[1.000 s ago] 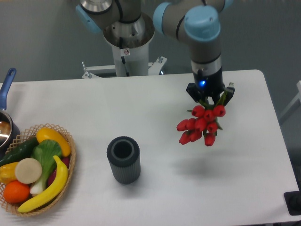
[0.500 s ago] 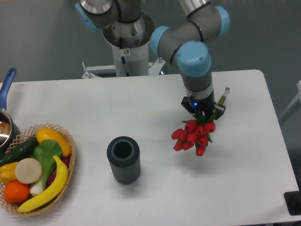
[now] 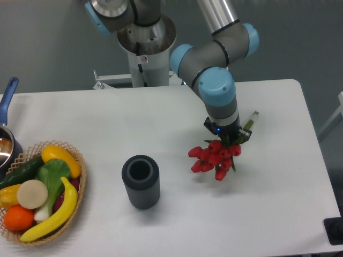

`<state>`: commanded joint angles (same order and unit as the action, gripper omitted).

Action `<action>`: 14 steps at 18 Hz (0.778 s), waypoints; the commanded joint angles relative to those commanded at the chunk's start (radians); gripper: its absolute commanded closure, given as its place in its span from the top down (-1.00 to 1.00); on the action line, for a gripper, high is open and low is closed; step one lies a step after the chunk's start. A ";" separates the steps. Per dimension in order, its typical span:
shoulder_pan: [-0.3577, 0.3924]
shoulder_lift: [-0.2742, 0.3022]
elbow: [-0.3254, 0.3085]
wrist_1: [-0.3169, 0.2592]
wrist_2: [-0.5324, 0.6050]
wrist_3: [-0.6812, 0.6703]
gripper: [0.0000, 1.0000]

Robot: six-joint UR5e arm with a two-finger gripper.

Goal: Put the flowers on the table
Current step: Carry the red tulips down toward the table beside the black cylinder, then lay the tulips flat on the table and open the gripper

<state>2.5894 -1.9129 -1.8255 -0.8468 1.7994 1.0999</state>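
The flowers [image 3: 213, 158], a bunch of red tulips with green stems, hang low over the right middle of the white table [image 3: 161, 118], heads pointing down and to the left. Their stem ends stick out to the upper right, tilted. My gripper [image 3: 229, 138] is shut on the stems just above the heads; its fingers are mostly hidden by the wrist and the blooms. I cannot tell whether the tulip heads touch the tabletop.
A dark grey ribbed vase [image 3: 141, 181] stands upright left of the flowers. A wicker basket of fruit and vegetables [image 3: 40, 193] sits at the front left. A pot with a blue handle [image 3: 6, 128] is at the left edge. The robot base [image 3: 144, 48] is at the back.
The gripper has moved left and toward the front with the flowers, and lower toward the tabletop. The vase and basket have not moved.
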 joint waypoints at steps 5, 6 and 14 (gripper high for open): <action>0.000 -0.020 0.002 0.002 0.002 0.000 -0.24; 0.000 -0.023 0.002 0.002 0.002 0.000 -0.23; -0.002 -0.022 0.014 0.006 -0.021 0.002 0.62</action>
<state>2.5878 -1.9344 -1.8116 -0.8406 1.7779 1.1014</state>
